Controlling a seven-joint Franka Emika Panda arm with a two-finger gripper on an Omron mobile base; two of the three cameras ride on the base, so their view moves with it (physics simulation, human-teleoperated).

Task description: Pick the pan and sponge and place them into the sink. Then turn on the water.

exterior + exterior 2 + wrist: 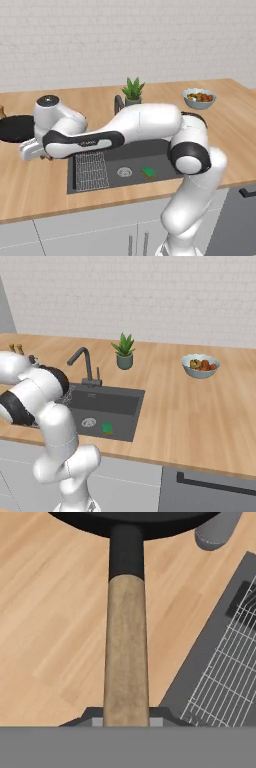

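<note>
Hand [126,722] grips pan [126,637]; sponge [148,172] in sink [165,150].

No text can be read with certainty. The one sign of lettering is a small pale marking on the dark band of the robot arm's forearm [85,143] in the left base view; it is too small and blurred to make out its letters.
</note>
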